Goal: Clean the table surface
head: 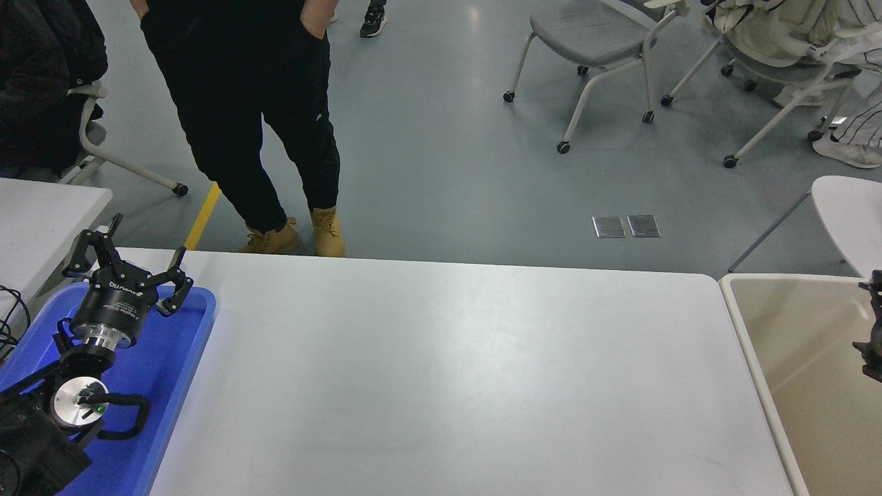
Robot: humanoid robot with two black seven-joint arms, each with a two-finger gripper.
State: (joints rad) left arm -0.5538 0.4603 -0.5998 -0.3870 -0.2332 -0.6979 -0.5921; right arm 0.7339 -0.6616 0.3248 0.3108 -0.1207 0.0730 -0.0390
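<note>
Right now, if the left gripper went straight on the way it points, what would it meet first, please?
Probably nothing close: the left gripper, open above the blue tray, points over the table's far left corner, toward open floor. Depth is uncertain.

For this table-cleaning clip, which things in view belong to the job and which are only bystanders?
Belongs to the job:
- table surface
- right end effector, barely in view at the right edge, over the beige bin

Just there:
- left end effector, parked open over the blue tray
- person standing beyond the table
- chairs
</note>
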